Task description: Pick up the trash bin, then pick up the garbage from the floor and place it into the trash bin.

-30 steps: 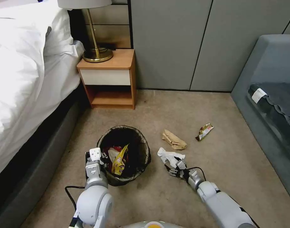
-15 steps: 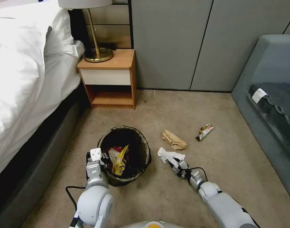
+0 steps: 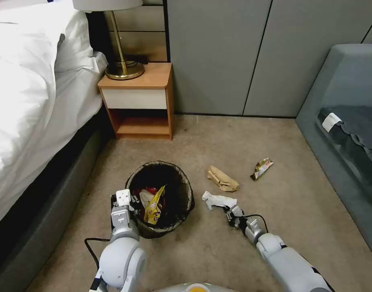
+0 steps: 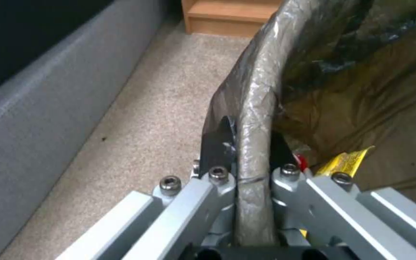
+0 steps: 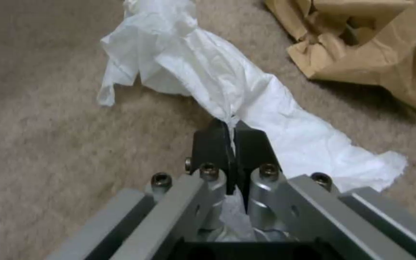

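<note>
The trash bin [image 3: 181, 211], round with a dark bag over its rim [image 4: 258, 90], stands on the carpet holding a yellow wrapper [image 3: 154, 205] and red scraps. My left gripper [image 3: 121, 201] [image 4: 246, 139] is shut on its near-left rim. Right of the bin lies a white crumpled tissue [image 3: 217, 199] [image 5: 227, 86], and my right gripper [image 3: 229, 211] [image 5: 231, 131] is shut on its near end, low on the floor. A brown paper bag [image 3: 222, 179] [image 5: 362, 39] and a small golden wrapper [image 3: 262, 168] lie farther right.
A bed [image 3: 27, 101] runs along the left. A wooden nightstand [image 3: 139, 101] with a brass lamp [image 3: 123, 61] stands behind the bin against the grey wall panels. A grey sofa [image 3: 348, 134] fills the right side. Open carpet lies around the litter.
My right gripper has slid a little right along the floor and closed on the tissue, which is now bunched narrower. The left arm and bin have held still.
</note>
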